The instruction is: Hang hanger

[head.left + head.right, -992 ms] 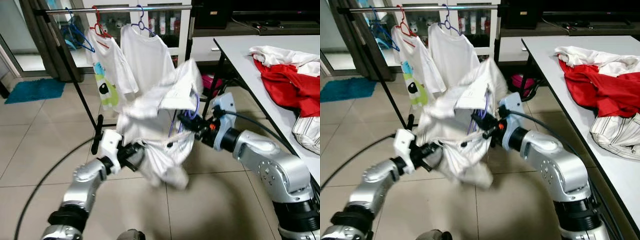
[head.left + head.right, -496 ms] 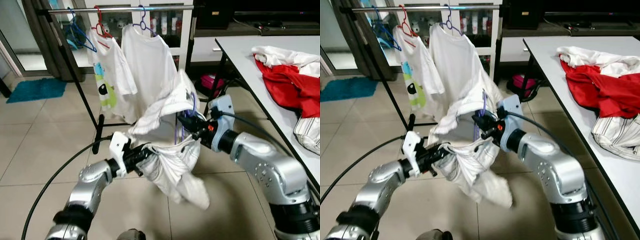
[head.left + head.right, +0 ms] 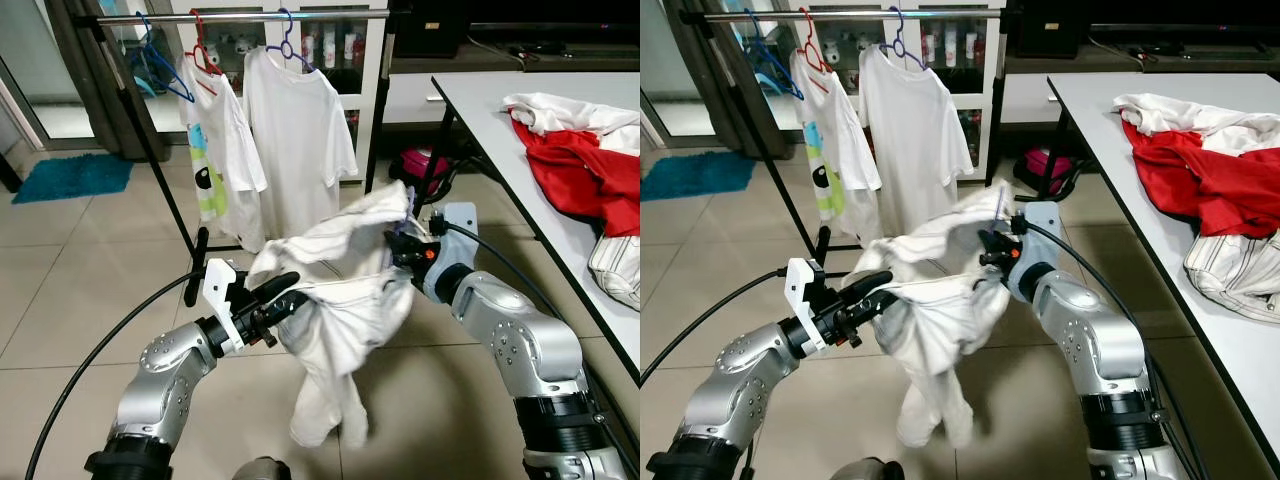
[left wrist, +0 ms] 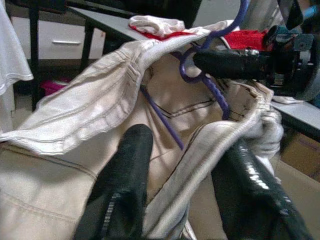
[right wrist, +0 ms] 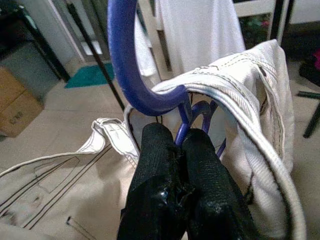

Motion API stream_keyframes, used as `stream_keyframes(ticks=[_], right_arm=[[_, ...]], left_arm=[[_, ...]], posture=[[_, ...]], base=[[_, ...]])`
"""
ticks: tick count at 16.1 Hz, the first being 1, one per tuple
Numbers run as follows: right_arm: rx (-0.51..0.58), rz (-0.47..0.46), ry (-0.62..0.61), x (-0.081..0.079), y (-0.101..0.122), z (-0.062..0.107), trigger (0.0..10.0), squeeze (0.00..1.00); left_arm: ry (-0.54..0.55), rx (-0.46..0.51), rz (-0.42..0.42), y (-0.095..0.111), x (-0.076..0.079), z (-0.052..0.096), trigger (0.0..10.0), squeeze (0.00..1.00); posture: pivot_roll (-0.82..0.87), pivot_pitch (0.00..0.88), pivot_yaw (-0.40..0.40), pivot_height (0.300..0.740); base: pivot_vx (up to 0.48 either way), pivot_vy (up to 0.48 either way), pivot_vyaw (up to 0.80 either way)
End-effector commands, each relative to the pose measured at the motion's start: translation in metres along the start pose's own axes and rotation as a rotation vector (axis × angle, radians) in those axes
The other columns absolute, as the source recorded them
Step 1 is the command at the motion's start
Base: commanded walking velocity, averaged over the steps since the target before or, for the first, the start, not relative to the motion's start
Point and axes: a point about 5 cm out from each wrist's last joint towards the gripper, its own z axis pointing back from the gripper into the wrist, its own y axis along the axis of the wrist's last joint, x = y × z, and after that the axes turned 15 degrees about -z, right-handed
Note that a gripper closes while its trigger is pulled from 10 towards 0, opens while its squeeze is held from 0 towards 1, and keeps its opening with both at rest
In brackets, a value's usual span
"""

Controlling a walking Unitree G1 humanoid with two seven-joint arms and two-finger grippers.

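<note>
A: What's on the left?
B: A clothes rail (image 3: 240, 17) carries a blue hanger (image 3: 160, 72), a printed shirt (image 3: 215, 140) on a red hanger (image 3: 203, 57), and a plain white shirt (image 3: 298, 135).

A: And the left hand (image 3: 275, 298)?
B: Low in front of the rail, its 2 fingers spread wide astride the edge of a cream garment (image 3: 335, 310), 1 inside and 1 outside.

A: Where's the purple hanger (image 5: 137, 75)?
B: Inside that garment, well below the rail. The right hand (image 5: 177, 145) is pinched tight on its neck, just under the hook.

A: Further right?
B: A white surface (image 3: 480, 95) with red clothing (image 3: 580, 170) and other laundry.
</note>
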Motion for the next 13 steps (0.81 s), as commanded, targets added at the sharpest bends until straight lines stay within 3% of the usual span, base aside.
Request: stream_keyframes(ticks=[1,3,4,5,6,9,12,13], right_arm=[[0.056,0.044,-0.017,0.003,0.012,-0.003,10.0,0.0],[0.045,0.051,-0.027,0.007,0.008,-0.006,10.0,0.0],[0.035,0.062,-0.029,0.008,0.005,-0.009,10.0,0.0],[0.026,0.069,-0.029,0.008,0.003,-0.012,10.0,0.0],[0.021,0.072,-0.028,0.008,0.002,-0.014,10.0,0.0],[0.025,0.076,-0.041,0.011,0.001,-0.014,10.0,0.0],[0.095,0.017,-0.103,0.018,-0.004,0.0,10.0,0.0],[0.086,0.028,-0.125,0.021,-0.011,0.005,10.0,0.0]], left_arm=[[0.038,-0.006,-0.063,0.01,-0.003,0.002,10.0,1.0],[0.064,-0.041,-0.088,0.01,-0.001,0.005,10.0,1.0],[0.077,-0.051,-0.097,0.011,0.0,0.006,10.0,0.9],[0.099,-0.118,-0.134,0.007,-0.003,0.008,10.0,0.26],[0.1,-0.166,-0.179,0.005,-0.005,0.008,10.0,0.0],[0.184,-0.081,-0.142,0.022,-0.006,0.013,10.0,0.0],[0.518,-0.067,-0.198,0.035,-0.014,0.028,10.0,0.0],[0.563,-0.101,-0.222,0.035,-0.012,0.035,10.0,0.0]], posture=[[-0.11,0.0,0.024,0.74],[-0.1,0.0,0.023,0.74],[-0.1,0.0,0.019,0.74],[-0.09,0.0,0.015,0.74],[-0.09,0.0,0.014,0.74],[-0.08,0.0,0.013,0.74],[-0.08,0.0,0.033,0.74],[-0.08,0.0,0.033,0.74]], base=[[0.0,0.0,0.0],[0.0,0.0,0.0],[0.0,0.0,0.0],[0.0,0.0,0.0],[0.0,0.0,0.0],[0.0,0.0,0.0],[0.0,0.0,0.0],[0.0,0.0,0.0]])
